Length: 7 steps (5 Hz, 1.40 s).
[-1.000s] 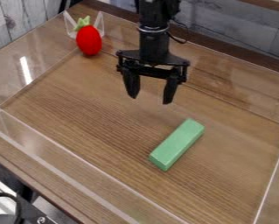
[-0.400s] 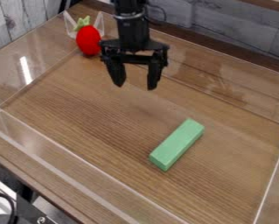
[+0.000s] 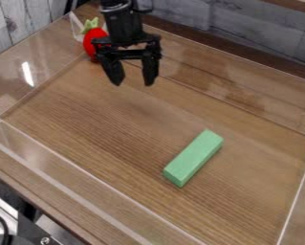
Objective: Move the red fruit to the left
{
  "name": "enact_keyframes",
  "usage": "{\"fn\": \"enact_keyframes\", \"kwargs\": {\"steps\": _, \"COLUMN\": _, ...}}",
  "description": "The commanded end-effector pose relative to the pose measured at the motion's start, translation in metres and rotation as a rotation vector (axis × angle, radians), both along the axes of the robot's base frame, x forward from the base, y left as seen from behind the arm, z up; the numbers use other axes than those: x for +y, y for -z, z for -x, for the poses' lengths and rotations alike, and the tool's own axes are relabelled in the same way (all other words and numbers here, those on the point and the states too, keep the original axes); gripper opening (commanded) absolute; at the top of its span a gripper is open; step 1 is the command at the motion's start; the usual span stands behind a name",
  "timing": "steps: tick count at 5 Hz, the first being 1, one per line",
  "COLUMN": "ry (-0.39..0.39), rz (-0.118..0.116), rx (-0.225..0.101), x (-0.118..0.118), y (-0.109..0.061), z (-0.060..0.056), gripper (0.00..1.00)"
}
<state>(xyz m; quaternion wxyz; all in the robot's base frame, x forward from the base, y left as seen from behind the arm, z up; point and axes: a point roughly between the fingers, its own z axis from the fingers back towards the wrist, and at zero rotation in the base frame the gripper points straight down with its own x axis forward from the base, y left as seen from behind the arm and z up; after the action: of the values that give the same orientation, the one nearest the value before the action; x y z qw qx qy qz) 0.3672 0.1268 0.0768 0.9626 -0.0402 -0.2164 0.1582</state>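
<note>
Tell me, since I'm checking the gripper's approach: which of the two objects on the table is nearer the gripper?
The red fruit, partly hidden behind the gripper; the green block lies farther off, fully visible.

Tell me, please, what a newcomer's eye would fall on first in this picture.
Probably the light green block, lying at a slant on the wooden table, toward the lower right of the view. Next, the black tool at the top centre-left, its two fingers apart, and just behind it the red fruit, partly hidden.
</note>
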Motion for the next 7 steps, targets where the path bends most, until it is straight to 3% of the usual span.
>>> {"fn": "enact_keyframes", "kwargs": {"steps": 1, "ry": -0.017, "rz": -0.041, "rx": -0.075, "x": 0.029, "y": -0.021, "z": -0.008, "gripper": 1.00}}
{"fn": "enact_keyframes", "kwargs": {"steps": 3, "ry": 0.044, "rz": -0.053, "rx": -0.113, "x": 0.051, "y": -0.049, "z": -0.004, "gripper": 1.00}}
{"fn": "enact_keyframes", "kwargs": {"steps": 5, "ry": 0.087, "rz": -0.070, "rx": -0.144, "x": 0.080, "y": -0.054, "z": -0.004, "gripper": 1.00}}
{"fn": "enact_keyframes", "kwargs": {"steps": 7, "ry": 0.041, "rz": -0.087, "rx": -0.153, "x": 0.089, "y": -0.043, "z": -0.004, "gripper": 1.00}}
